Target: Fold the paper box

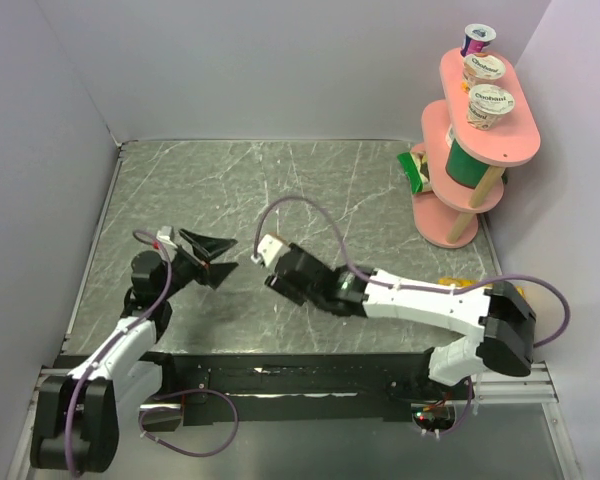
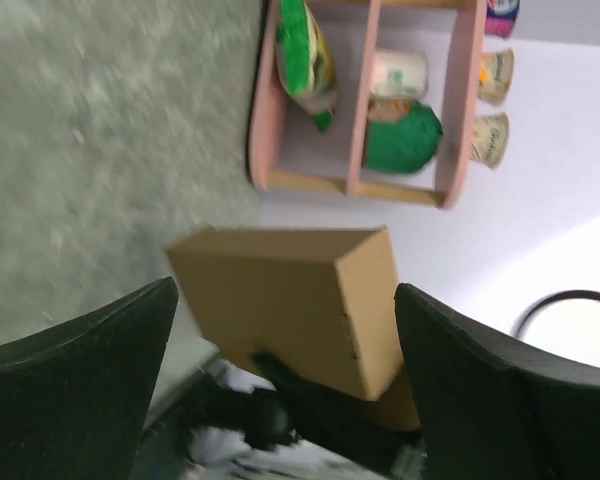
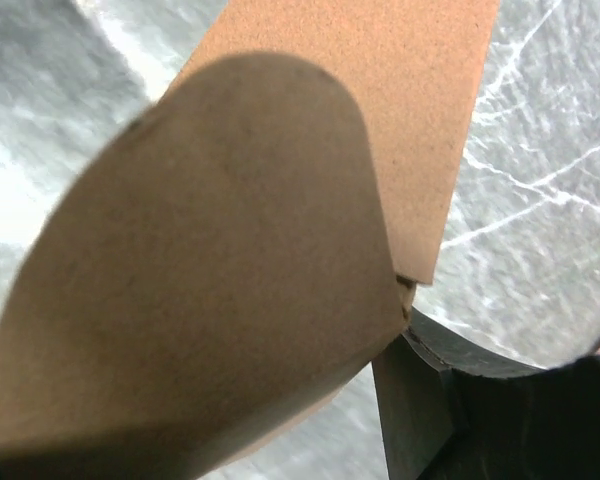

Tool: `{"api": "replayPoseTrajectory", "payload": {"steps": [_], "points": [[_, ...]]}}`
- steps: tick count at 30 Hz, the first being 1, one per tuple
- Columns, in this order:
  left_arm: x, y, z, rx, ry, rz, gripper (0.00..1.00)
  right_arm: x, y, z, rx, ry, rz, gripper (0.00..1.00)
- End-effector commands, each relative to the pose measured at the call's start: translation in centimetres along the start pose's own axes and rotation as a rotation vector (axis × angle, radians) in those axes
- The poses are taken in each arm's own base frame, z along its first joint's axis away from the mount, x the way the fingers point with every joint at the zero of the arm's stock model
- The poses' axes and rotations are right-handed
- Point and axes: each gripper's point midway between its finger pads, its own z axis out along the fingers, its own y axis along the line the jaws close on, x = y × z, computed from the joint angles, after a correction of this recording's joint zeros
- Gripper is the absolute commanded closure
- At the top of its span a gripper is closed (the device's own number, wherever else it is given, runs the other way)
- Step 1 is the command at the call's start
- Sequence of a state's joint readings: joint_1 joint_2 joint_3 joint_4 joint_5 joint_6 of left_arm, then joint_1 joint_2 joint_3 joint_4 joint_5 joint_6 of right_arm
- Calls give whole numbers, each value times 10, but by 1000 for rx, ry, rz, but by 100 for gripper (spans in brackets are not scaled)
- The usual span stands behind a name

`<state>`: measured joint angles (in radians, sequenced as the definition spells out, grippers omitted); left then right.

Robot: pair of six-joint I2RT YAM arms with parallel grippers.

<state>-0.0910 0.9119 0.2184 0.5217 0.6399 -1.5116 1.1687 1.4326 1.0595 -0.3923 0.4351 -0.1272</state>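
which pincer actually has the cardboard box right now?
The right pincer: it is clamped on the box. The left pincer is spread open with nothing in it, its fingers pointing at the box.

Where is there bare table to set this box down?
The far-left and far-middle table is bare, bordered by the back and left walls. Crowded: the far-right corner, where the pink shelf stands, and near centre, where the right jaws hold the paper box beside the open left jaws.
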Motion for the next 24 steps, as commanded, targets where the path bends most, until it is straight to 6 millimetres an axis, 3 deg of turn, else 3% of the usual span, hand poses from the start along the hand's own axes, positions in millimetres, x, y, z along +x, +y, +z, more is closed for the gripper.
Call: {"api": "replayPoseTrajectory", "payload": {"steps": [1, 3, 9, 18, 24], "points": [[-42, 4, -4, -44, -100, 246, 4, -5, -11, -28, -195, 69, -38, 39], [-55, 2, -7, -51, -148, 310, 4, 3, -16, -31, -263, 153, -58, 38], [-62, 10, -6, -149, -114, 466, 4, 29, 7, -21, -471, 408, -108, 39], [-61, 22, -13, -206, -104, 542, 4, 34, 34, 5, -664, 590, -107, 38], [-59, 31, -11, -209, -89, 514, 4, 28, 24, 25, -631, 602, -122, 19]]}}
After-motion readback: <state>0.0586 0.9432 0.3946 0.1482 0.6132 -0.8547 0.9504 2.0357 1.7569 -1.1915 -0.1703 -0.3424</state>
